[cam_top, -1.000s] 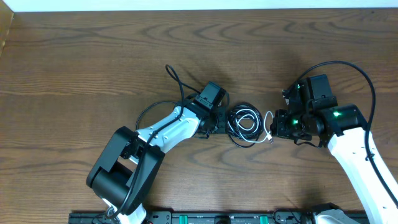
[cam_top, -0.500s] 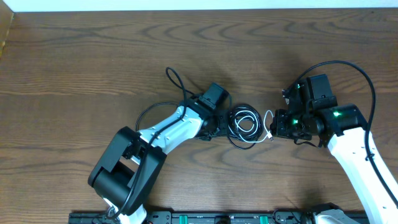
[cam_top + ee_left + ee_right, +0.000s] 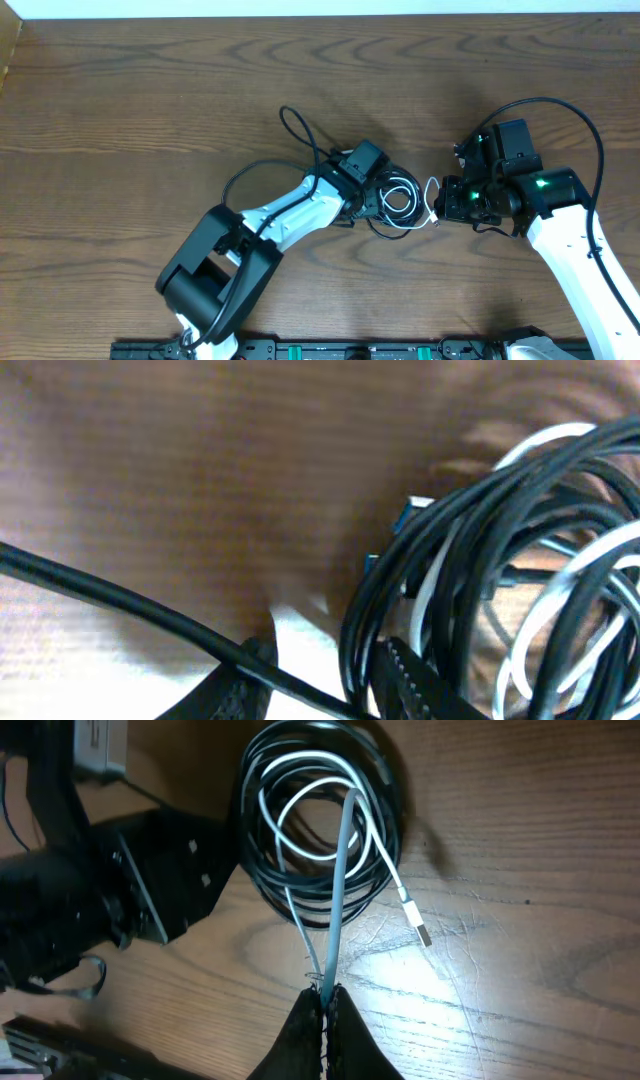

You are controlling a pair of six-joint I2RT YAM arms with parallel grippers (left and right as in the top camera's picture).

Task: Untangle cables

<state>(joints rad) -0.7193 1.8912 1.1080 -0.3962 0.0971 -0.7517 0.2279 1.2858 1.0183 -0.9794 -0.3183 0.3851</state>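
Observation:
The cables (image 3: 398, 202) lie in one small coil at mid-table: several black loops with a white one wound through them. My left gripper (image 3: 378, 195) sits on the coil's left side. In the left wrist view its jaws (image 3: 326, 650) stand apart, with black strands (image 3: 358, 650) between them, close to the right finger (image 3: 405, 675). My right gripper (image 3: 441, 203) is just right of the coil, shut on the white cable (image 3: 343, 860). That cable runs taut from the jaw tips (image 3: 325, 992) into the black coil (image 3: 255, 870). Its white plug (image 3: 420, 932) lies loose on the wood.
The left arm's own thick black cord (image 3: 292, 125) loops over the table behind the arm and crosses the left wrist view (image 3: 120, 600). The right arm's cord (image 3: 575, 108) arcs above that arm. A black rail (image 3: 350, 351) runs along the front edge of the table.
My left arm has slid to the right, onto the coil, and its jaws have narrowed around black strands. My right gripper has stayed still, shut on the white cable.

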